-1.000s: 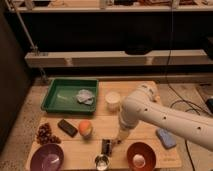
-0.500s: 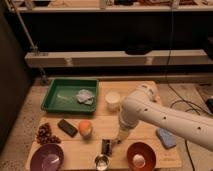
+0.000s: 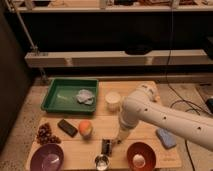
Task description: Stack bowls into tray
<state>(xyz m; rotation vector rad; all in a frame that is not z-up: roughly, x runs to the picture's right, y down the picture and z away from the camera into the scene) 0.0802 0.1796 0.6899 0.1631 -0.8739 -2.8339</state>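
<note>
The green tray lies at the table's back left, with a crumpled clear wrapper in its right part. The purple bowl sits at the front left corner. The orange-red bowl sits at the front right, with a small pale object inside it. My white arm comes in from the right and bends down to the gripper, which hangs well above the table between the two bowls, just left of the orange-red bowl.
A small white cup stands right of the tray. An orange fruit, a black block and a bunch of dark grapes lie left of centre. A tiny metal cup stands at the front edge. A blue sponge lies at right.
</note>
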